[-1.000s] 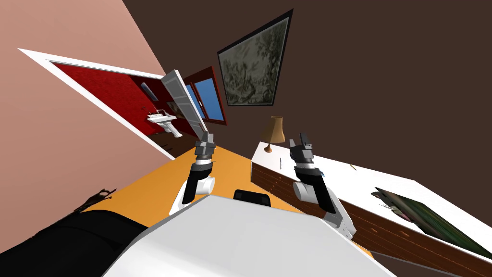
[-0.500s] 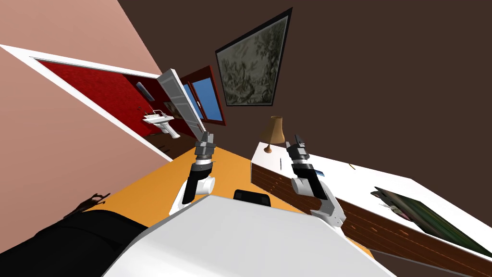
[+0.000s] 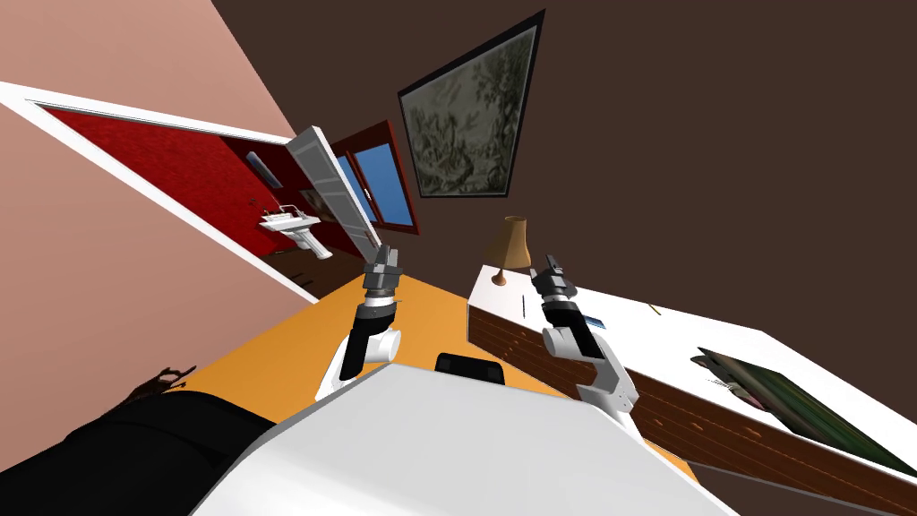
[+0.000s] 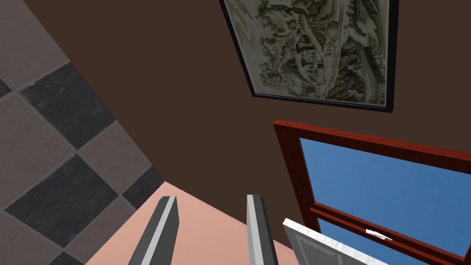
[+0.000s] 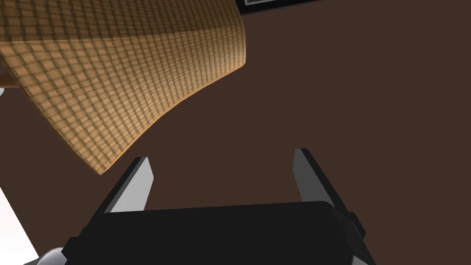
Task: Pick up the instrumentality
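A white-topped wooden dresser (image 3: 681, 345) stands on my right. On it lie a thin dark stick (image 3: 522, 305), a small blue item (image 3: 593, 321) and a short yellow stick (image 3: 658, 311); I cannot tell which one the task means. My right gripper (image 3: 548, 264) is raised above the dresser's near end, beside a brown lamp (image 3: 510, 246). In the right wrist view that gripper (image 5: 221, 177) is open and empty, with the lamp shade (image 5: 115, 83) just off one finger. My left gripper (image 3: 387, 253) is held up over the orange floor; its fingers (image 4: 257, 230) are apart with nothing between them.
A dark flat panel (image 3: 788, 403) lies at the dresser's far right. A white door (image 3: 336, 193) stands open on a red room with a sink (image 3: 291, 224). A framed picture (image 3: 470, 112) hangs on the brown wall. The orange floor (image 3: 295, 349) lies to my left.
My right arm has folded in and its gripper has shifted left, closer to the lamp. The whole head view has drifted a little. The left arm has held still.
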Motion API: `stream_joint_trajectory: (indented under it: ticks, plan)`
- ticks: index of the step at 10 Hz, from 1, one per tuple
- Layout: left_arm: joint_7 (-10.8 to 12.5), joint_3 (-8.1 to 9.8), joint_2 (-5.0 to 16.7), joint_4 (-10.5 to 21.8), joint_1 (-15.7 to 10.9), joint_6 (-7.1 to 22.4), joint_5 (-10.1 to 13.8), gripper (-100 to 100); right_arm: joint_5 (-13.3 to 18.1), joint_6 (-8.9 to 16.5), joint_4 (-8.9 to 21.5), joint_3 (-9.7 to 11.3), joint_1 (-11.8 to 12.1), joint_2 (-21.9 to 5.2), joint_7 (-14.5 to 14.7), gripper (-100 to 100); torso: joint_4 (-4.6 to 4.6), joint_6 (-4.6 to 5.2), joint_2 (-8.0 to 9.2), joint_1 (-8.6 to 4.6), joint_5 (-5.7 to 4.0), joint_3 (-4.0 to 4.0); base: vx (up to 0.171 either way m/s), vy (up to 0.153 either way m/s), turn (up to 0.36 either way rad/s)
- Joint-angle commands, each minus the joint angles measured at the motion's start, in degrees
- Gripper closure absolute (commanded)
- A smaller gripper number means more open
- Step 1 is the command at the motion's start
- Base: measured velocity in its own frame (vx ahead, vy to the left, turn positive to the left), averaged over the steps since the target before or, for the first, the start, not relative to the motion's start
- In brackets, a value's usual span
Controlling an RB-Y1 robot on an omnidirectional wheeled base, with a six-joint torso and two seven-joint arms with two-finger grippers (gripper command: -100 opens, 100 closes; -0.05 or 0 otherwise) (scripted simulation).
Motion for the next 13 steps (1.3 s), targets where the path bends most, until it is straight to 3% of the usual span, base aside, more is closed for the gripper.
stream_joint_trajectory:
  ticks: [1,2,4,5,6,7,9,10,12,13]
  plan:
    - [0.00,0.00,0.00,0.00,0.00,0.00,0.00,0,-0.43,2.13,2.35,-0.52,-1.33,-0.35,-1.90,-100,0.00,0.00,0.00,0.00,0.00,0.00,0.022,0.016,-0.032]
    - [0.00,0.00,0.00,0.00,0.00,0.00,0.00,0,-1.05,4.19,4.40,-1.13,-3.08,-0.52,-4.25,-100,-0.01,-0.01,-0.01,0.00,0.00,-0.01,0.035,0.023,-0.058]
    - [0.00,0.00,0.00,0.00,0.00,0.00,0.00,0,-1.05,5.93,4.94,-1.13,-3.08,-0.52,-4.87,-100,-0.01,-0.01,-0.05,0.03,0.01,-0.03,0.020,0.014,-0.009]
    - [0.00,0.00,0.00,0.00,0.00,0.00,0.00,0,-1.69,8.25,7.62,-1.75,-4.87,-0.69,-7.70,-100,0.00,-0.01,0.01,-0.01,0.00,0.00,0.019,0.007,-0.057]
    - [0.00,0.00,0.00,0.00,0.00,0.00,0.00,0,-1.69,9.59,7.62,-1.75,-4.87,-0.69,-7.89,-100,0.00,0.00,-0.01,-0.01,0.00,-0.01,0.024,0.016,-0.027]
    - [0.00,0.00,0.00,0.00,0.00,0.00,0.00,0,-2.34,11.12,10.29,-2.39,-6.69,-0.85,-10.10,-100,0.00,-0.01,-0.01,0.00,0.00,-0.01,0.032,0.025,-0.044]
    - [0.00,0.00,0.00,0.00,0.00,0.00,0.00,0,-2.34,13.75,10.38,-2.39,-6.69,-0.85,-10.97,-100,-0.01,-0.01,-0.04,0.04,0.01,-0.02,0.020,0.016,-0.015]
    - [0.00,0.00,0.00,0.00,0.00,0.00,0.00,0,-3.00,15.59,13.13,-3.03,-8.54,-1.02,-13.61,-100,0.00,-0.01,0.02,0.00,0.01,0.01,0.021,0.010,-0.051]
    - [0.00,0.00,0.00,0.00,0.00,0.00,0.00,0,-3.00,17.75,13.22,-3.03,-8.54,-1.02,-14.07,-100,-0.01,0.00,-0.01,0.00,0.00,-0.01,0.018,0.011,-0.015]
    - [0.00,0.00,0.00,0.00,0.00,0.00,0.00,0,-3.67,20.02,15.65,-3.67,-10.40,-1.20,-16.70,-100,0.00,-0.01,0.03,-0.01,0.00,0.01,0.022,0.019,-0.053]
